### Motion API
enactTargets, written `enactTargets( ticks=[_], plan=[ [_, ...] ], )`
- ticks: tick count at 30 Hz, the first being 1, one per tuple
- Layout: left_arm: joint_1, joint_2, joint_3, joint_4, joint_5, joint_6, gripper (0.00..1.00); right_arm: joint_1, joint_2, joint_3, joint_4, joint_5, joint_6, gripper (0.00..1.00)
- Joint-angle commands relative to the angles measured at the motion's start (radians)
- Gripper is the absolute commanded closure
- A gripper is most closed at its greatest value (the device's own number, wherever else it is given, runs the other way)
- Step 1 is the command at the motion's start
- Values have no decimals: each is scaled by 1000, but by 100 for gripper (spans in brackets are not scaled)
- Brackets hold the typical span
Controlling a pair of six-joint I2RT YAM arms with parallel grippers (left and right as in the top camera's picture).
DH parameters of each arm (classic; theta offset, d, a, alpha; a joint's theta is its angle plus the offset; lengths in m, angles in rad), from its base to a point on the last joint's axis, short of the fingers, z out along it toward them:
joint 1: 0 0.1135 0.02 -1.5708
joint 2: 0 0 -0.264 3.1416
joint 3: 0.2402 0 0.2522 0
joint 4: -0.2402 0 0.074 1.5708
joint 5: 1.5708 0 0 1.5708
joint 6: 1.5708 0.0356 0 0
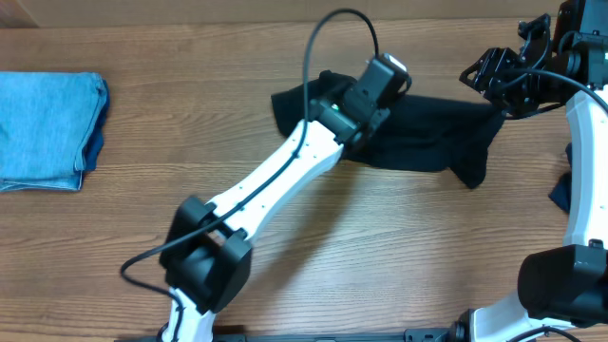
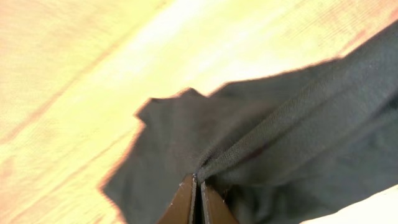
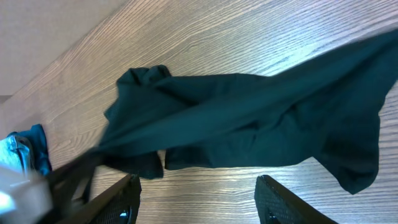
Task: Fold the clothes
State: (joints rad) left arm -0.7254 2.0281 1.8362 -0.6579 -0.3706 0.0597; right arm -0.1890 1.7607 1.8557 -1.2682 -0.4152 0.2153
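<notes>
Black T-shirt [image 1: 429, 141] — soft plain cloth, black.

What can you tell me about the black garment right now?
The black garment is soft, thin, plain cloth, lying crumpled and stretched sideways on the wooden table, not yet folded. Its left end is bunched; a flap sticks out toward the front at its right end. The left pincer is shut on a ridge of the cloth, a taut fold running from it. The right pincer stands open, holding nothing.
</notes>
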Motion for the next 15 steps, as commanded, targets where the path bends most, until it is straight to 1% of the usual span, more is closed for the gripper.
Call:
enactTargets(
  ticks=[1,3,6,8,13,15],
  plan=[
    [40,-106,39,-60,-146,-13,96,4,-32,10,6,-9,-11,37],
    [69,-129,39,-103,-171,-20,96,4,-32,10,6,-9,-11,37],
    [126,-146,39,-176,-171,-74,96,4,-32,10,4,-8,-16,37],
    [145,-145,39,-207,-172,-82,96,4,-32,10,2,-6,-25,37],
    [154,-147,39,-232,-188,-36,96,5,-32,10,-2,-6,-55,36],
    [155,-154,39,-240,-200,-37,96,5,-32,10,-2,-6,-61,36]
  ],
)
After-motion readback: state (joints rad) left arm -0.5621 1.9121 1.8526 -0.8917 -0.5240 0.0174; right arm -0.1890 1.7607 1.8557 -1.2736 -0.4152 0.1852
